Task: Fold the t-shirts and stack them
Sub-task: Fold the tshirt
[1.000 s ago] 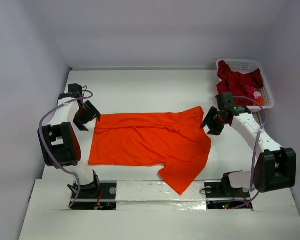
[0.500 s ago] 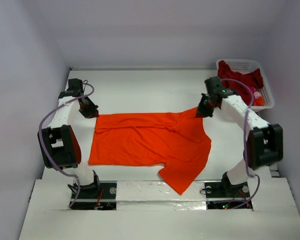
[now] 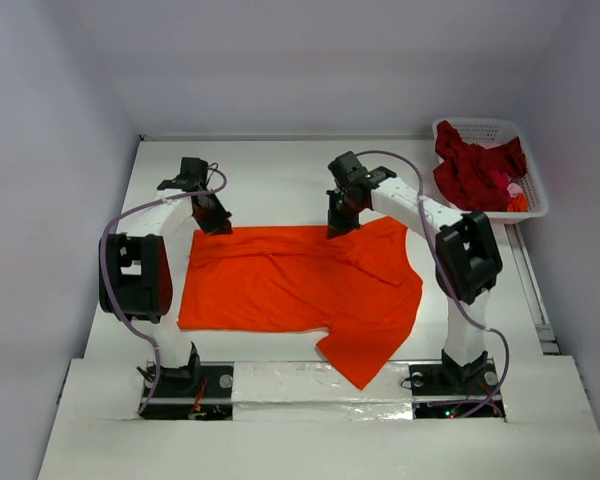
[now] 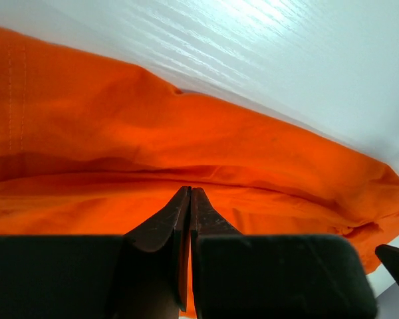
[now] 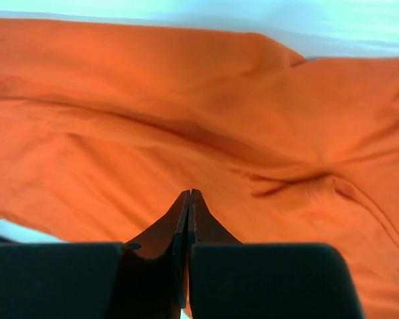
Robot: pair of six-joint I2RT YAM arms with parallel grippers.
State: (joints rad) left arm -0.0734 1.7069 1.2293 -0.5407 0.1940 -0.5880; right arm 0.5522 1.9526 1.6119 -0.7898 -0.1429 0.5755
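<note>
Left gripper (image 4: 189,193) and right gripper (image 5: 189,194) are both clenched tight, with no cloth visibly caught between the tips. The orange t-shirt (image 3: 300,285) lies spread just beneath them, its far hem just ahead, probably where a fold would begin

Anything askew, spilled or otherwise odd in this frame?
The orange t-shirt lies crooked and wrinkled, with one flap jutting out at its near right corner. Dark red shirts sit heaped in the white basket and cover its left rim. Nothing looks spilled or damaged.
</note>
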